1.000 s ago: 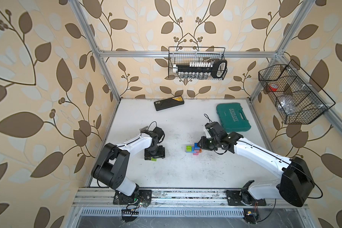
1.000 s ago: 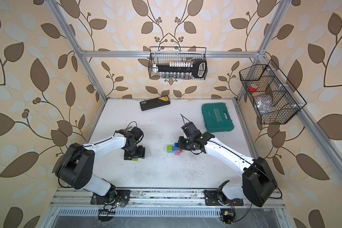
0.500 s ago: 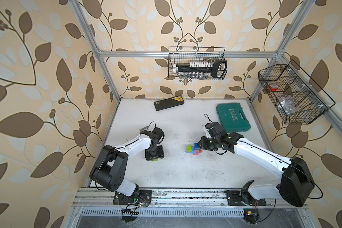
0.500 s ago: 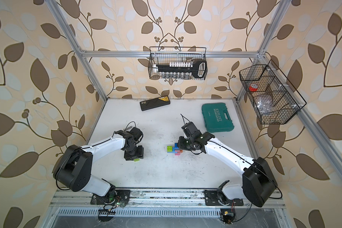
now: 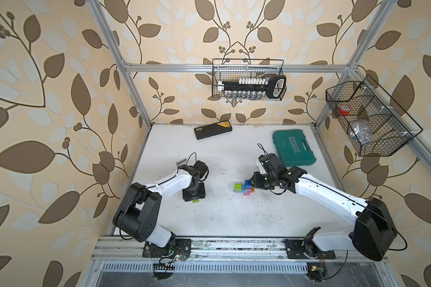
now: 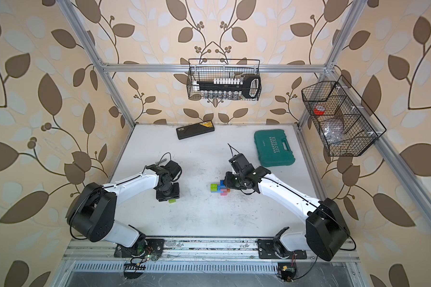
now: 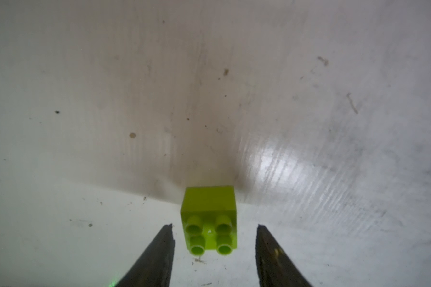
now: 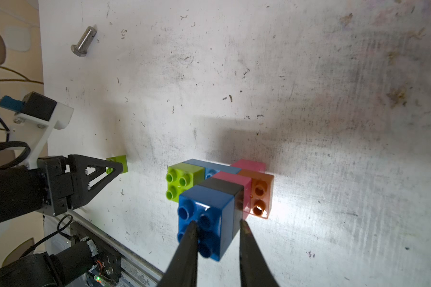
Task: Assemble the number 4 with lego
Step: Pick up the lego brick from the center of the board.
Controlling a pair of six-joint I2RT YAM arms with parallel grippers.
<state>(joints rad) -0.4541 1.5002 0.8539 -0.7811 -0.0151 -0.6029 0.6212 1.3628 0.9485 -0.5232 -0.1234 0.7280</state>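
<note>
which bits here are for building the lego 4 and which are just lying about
For the job: loose green brick, joined bricks.
Lying about: bolt, teal case, flat black box.

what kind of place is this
Probably a robot lab cell made to look homely: two arms bolted to a rail beside a white table, a metal frame holding leaf wallpaper, a wire basket of tools.
</note>
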